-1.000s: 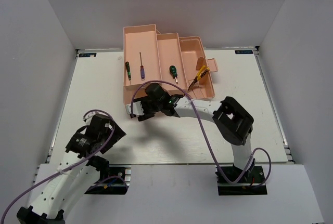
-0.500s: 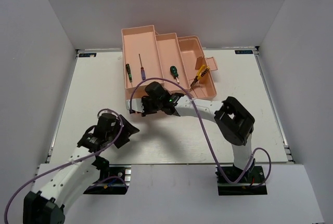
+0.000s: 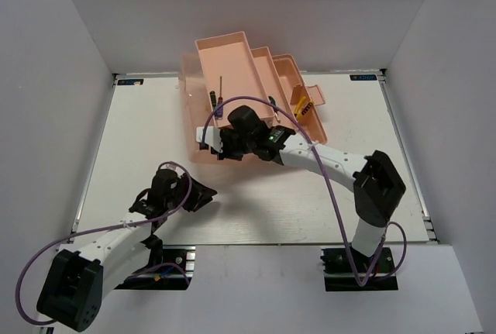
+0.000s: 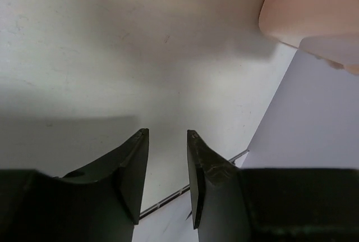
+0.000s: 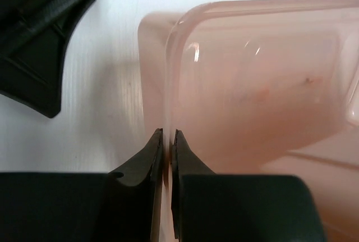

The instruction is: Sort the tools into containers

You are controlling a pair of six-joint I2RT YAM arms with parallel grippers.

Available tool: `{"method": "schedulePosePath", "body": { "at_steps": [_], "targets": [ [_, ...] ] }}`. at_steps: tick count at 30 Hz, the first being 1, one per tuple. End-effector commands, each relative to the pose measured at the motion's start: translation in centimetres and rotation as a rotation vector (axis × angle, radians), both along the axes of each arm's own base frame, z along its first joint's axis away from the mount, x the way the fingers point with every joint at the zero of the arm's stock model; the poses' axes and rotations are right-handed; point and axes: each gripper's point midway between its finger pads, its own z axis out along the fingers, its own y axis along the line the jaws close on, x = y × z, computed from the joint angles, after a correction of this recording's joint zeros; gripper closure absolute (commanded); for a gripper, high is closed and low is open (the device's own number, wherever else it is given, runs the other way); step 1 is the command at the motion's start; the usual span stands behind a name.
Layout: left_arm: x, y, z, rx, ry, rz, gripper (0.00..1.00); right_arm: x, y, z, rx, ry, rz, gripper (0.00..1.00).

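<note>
Since prev frame, salmon-pink translucent plastic toolbox (image 3: 229, 59) swung up/right. R gripper (image 5: 166, 135) clamped on its thin rim; L gripper (image 4: 167, 135) fingers slightly apart, empty. Prob. folding tiers shut; next needs steady, no-slip pull.

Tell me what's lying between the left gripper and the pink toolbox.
Only bare white table. The top view shows the stretch from the left gripper to the toolbox free of tools; the left wrist view agrees.

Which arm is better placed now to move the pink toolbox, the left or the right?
Right, probably. The right gripper is shut on the wall of the toolbox, so it can shift it directly. The left gripper hangs empty over the table, apart from the toolbox.
</note>
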Motion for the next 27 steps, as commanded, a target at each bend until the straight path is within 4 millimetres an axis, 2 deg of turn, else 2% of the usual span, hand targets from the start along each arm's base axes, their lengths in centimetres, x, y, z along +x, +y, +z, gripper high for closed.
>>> {"method": "schedulePosePath", "body": {
  "at_steps": [1, 3, 4, 6, 7, 8, 13, 14, 15, 17, 19, 20, 22, 23, 25, 27],
  "targets": [
    [1.2, -0.5, 0.9, -0.052, -0.048, 0.008, 0.56, 1.8, 0.4, 16.1, 0.348, -0.226, -0.047, 1.0],
    [2.5, -0.5, 1.0, -0.049, -0.057, 0.028, 0.56, 1.3, -0.3, 15.6, 0.342, -0.201, -0.038, 1.0],
    [3.2, -0.2, 1.0, -0.043, -0.06, 0.047, 0.56, 1.2, -0.7, 16.0, 0.352, -0.197, -0.042, 1.0],
    [4.9, -0.2, 1.9, -0.035, -0.09, 0.066, 0.56, 0.6, -1.5, 15.6, 0.349, -0.181, -0.042, 1.0],
    [5.7, 0.1, 1.4, -0.02, -0.074, 0.087, 0.55, 0.6, -1.8, 15.7, 0.348, -0.182, -0.045, 1.0],
    [7.1, -0.1, 2.5, -0.019, -0.095, 0.099, 0.54, 0.1, -2.3, 16.0, 0.352, -0.182, -0.045, 1.0],
    [12.4, 0.1, 4.4, -0.015, -0.134, 0.139, 0.54, -0.4, -3.6, 15.3, 0.337, -0.159, -0.053, 1.0],
    [13.8, 0.2, 5.6, -0.022, -0.158, 0.153, 0.54, -0.6, -4.0, 15.8, 0.347, -0.162, -0.051, 1.0],
    [14.4, 0.1, 5.3, -0.018, -0.147, 0.153, 0.54, -0.8, -4.1, 15.7, 0.343, -0.157, -0.048, 1.0],
    [16.6, 0.4, 7.3, -0.037, -0.195, 0.172, 0.54, -1.0, -4.6, 15.3, 0.342, -0.147, -0.052, 1.0],
    [17.9, 0.4, 7.6, -0.042, -0.196, 0.175, 0.54, -1.1, -5.1, 14.9, 0.34, -0.136, -0.063, 1.0],
    [18.6, 0.0, 8.7, -0.057, -0.216, 0.161, 0.54, -1.0, -5.3, 15.1, 0.349, -0.138, -0.067, 1.0],
    [19.3, -0.5, 9.4, -0.072, -0.225, 0.143, 0.54, -1.1, -5.4, 15.3, 0.356, -0.134, -0.062, 1.0],
    [19.5, -0.7, 8.9, -0.073, -0.209, 0.135, 0.54, -1.2, -5.4, 15.8, 0.366, -0.133, -0.056, 1.0],
    [20.1, -1.0, 9.2, -0.08, -0.214, 0.126, 0.54, -1.1, -5.7, 15.7, 0.351, -0.132, -0.061, 0.69],
    [20.4, -1.2, 8.8, -0.075, -0.206, 0.113, 0.54, -0.7, -6.2, 17.1, 0.357, -0.167, -0.088, 0.36]
  ]
}}
